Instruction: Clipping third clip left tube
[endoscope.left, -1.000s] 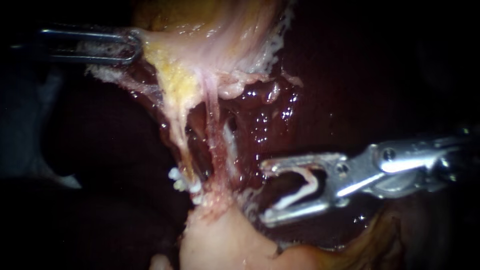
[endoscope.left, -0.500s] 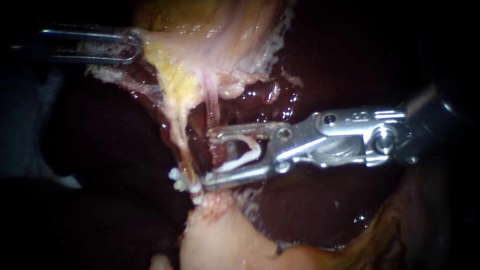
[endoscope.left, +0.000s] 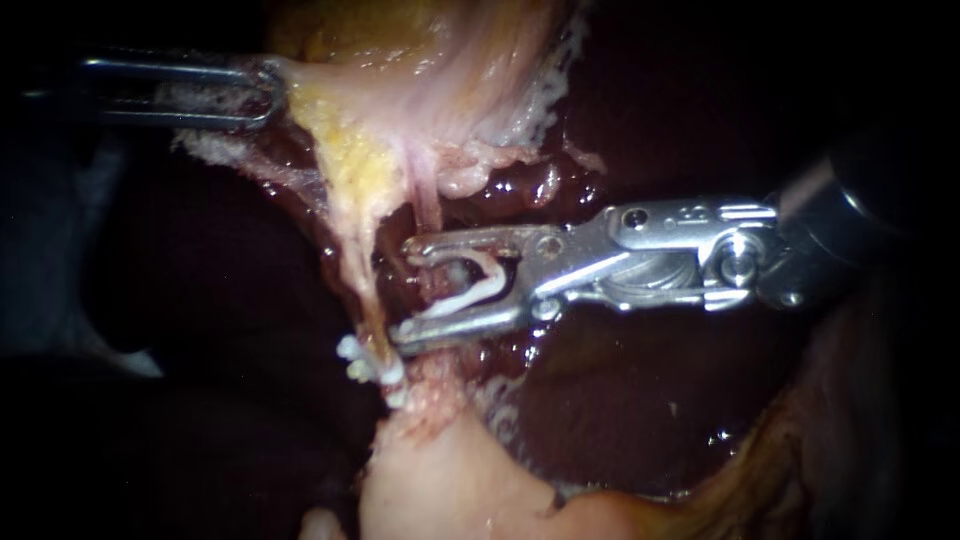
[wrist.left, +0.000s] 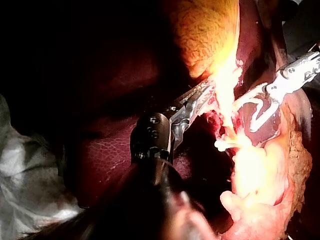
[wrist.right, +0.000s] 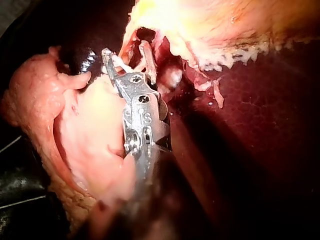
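Clip (endoscope.left: 478, 293), gripped in the right instrument's pincer (endoscope.left: 403, 292), is still short of the left tube (endoscope.left: 428, 205).

Left instrument (endoscope.left: 268, 95) pincer clamped; right instrument (endoscope.left: 408, 292) pincer spread, loaded.

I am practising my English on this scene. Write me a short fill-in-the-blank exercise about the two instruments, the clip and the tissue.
1. The clip held in the jaws of my right instrument is ___ in colour.
2. A thin pink ___ passes behind those jaws.
3. The jaws of my left instrument are ___ on pale tissue.
4. The dark red organ behind them is the ___.

Missing words: white; tube; shut; liver.
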